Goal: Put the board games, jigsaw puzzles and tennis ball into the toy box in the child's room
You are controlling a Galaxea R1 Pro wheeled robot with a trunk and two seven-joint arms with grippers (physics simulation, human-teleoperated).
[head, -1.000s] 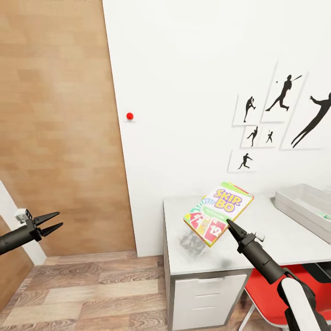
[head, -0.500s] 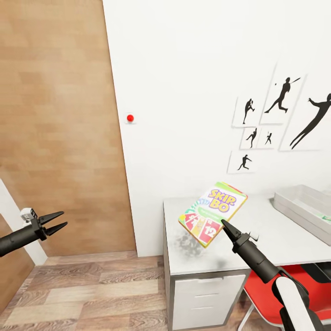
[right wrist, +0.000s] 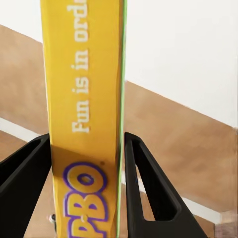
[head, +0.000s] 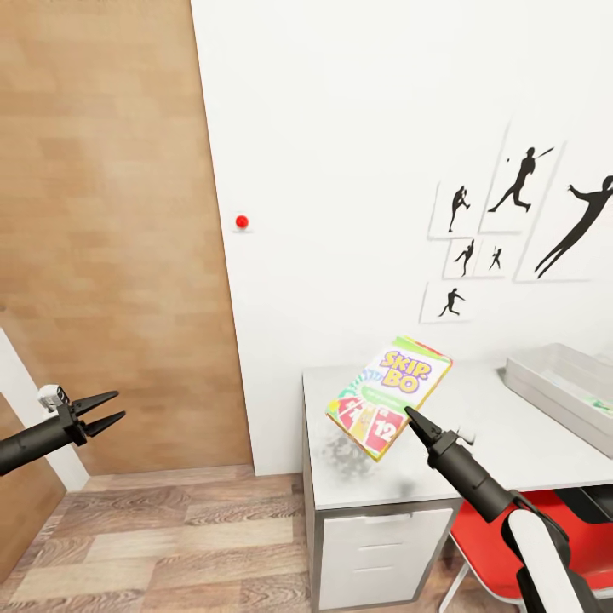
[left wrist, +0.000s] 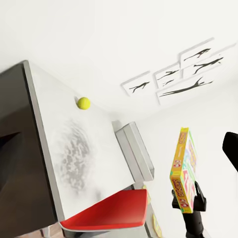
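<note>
The right hand (head: 410,419) is clamped on the Skip-Bo board game (head: 388,395), carrying it tilted above the table (head: 502,443); the left hand (head: 104,409) hangs empty, fingers apart.

Bright, even, soft rendered light; faint mottled shadow on table (head: 511,443).

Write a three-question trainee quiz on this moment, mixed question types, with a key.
1. True or false: the right gripper is shut on the Skip-Bo box.
2. The tennis ball rests on: A) the floor B) the table C) the red chair.
3. Fill in: the left gripper is ____ and holds nothing.

Key: 1 true; 2 B; 3 open.
</note>
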